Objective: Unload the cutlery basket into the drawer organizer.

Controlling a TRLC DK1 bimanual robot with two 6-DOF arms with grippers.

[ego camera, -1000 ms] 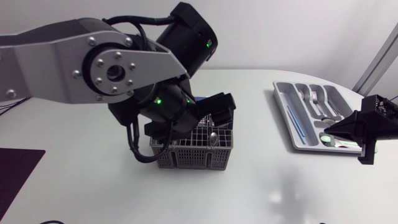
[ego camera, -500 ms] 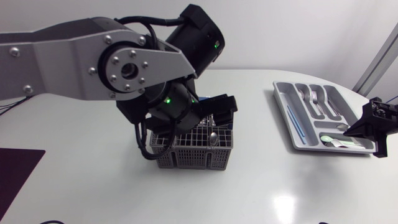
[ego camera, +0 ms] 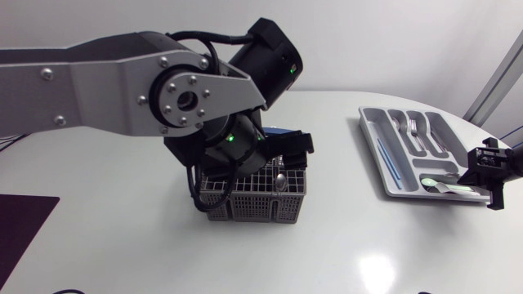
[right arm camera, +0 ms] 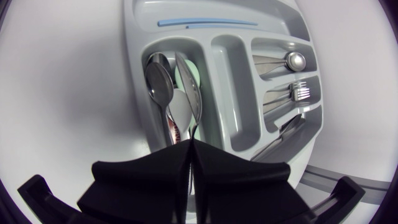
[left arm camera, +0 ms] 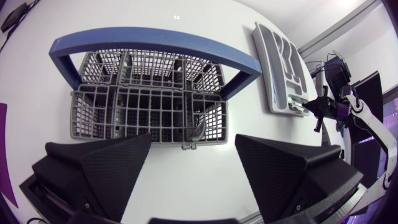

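now, left gripper (left arm camera: pixel 191 149) hangs wide open over the cutlery basket (left arm camera: pixel 93 115), where the basket spoon (left arm camera: pixel 198 126) stands, so drop plumb astride its bowl; right gripper (right arm camera: pixel 189 144), at the basket's 3 o'clock, looks pinched on a tray spoon (right arm camera: pixel 188 87) over the drawer organizer (right arm camera: pixel 231 87).

Silver-grey links, black joints
The left arm (ego camera: pixel 82 86) wore a round cap (ego camera: pixel 181 102) ringed with screws, looped black cables (ego camera: pixel 200 35) and green lights (ego camera: pixel 231 139); the left gripper (left arm camera: pixel 193 140) had broad matte-black wedge fingers (left arm camera: pixel 102 171).
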